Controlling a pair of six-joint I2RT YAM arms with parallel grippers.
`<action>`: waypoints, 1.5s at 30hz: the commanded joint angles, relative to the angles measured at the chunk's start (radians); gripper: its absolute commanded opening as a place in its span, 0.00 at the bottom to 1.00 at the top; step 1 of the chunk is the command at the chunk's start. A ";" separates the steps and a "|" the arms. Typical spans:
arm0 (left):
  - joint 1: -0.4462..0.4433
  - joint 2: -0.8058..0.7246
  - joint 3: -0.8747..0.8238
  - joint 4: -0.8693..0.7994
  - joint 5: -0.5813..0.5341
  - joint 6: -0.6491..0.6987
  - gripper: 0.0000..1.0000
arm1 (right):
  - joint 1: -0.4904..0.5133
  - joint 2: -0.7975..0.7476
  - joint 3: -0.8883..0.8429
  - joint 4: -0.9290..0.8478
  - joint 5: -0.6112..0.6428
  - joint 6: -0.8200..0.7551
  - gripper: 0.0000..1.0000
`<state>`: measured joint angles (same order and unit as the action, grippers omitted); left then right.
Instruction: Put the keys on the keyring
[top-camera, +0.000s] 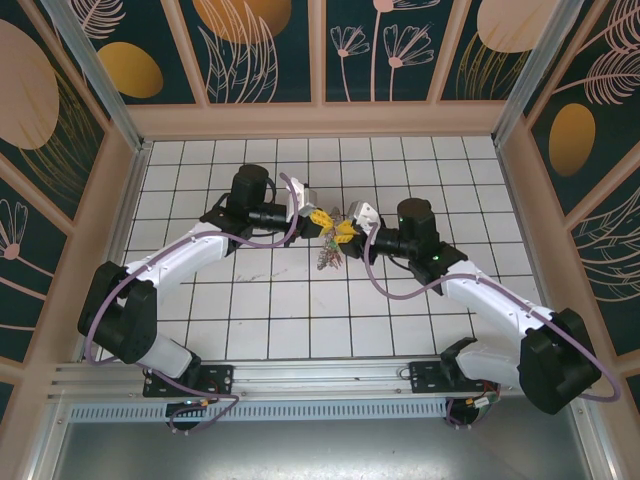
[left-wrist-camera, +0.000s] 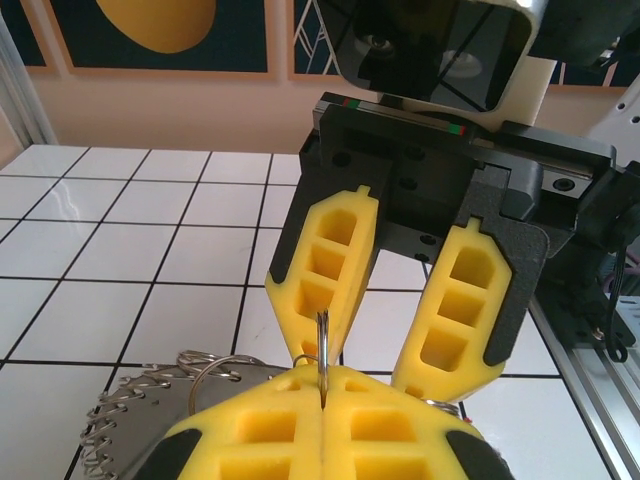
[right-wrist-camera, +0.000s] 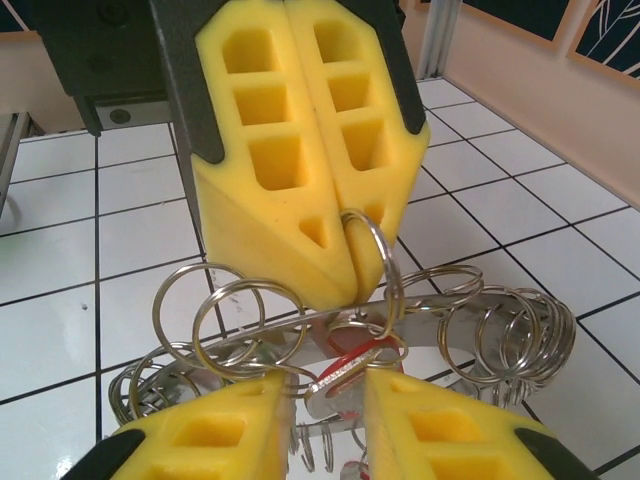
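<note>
Over the white tiled table (top-camera: 250, 300) your two arms meet nose to nose, and the whole bundle hangs between them, clear of the tiles in the top view. The left gripper (right-wrist-camera: 340, 260) has its yellow foam fingers pressed together on one small wire ring (right-wrist-camera: 378, 255), and the keyring (left-wrist-camera: 135, 415), a flat grey plate edged with many more such loops, dangles below and to one side of that grip. Expect it to be light but stiff, and to swing and twist freely on that single loop, so move slowly. The right gripper (right-wrist-camera: 325, 405) has its fingers apart, with a little silvery key (right-wrist-camera: 338, 376) lying across the gap; you cannot tell from here whether the pads touch it. The key is thin, hard and probably slippery, so take it flat across its head, beside the red tag (right-wrist-camera: 352, 352), rather than by the blade. The wire loops will likely spring back, so feed the key along the coil, not against it.
</note>
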<state>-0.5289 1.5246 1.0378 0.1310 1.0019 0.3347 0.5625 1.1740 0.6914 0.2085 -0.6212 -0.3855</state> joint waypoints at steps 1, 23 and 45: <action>0.002 -0.024 0.010 0.039 0.021 -0.002 0.00 | 0.013 0.008 -0.007 0.057 -0.006 0.009 0.26; 0.001 -0.023 0.013 0.032 0.003 0.007 0.00 | 0.017 -0.012 -0.024 0.006 0.159 -0.054 0.06; 0.001 -0.003 0.030 -0.053 -0.032 0.072 0.00 | 0.015 -0.059 0.026 -0.095 0.236 -0.101 0.04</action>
<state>-0.5289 1.5249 1.0378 0.0719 0.9463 0.3824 0.5724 1.1297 0.6781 0.1436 -0.4152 -0.4675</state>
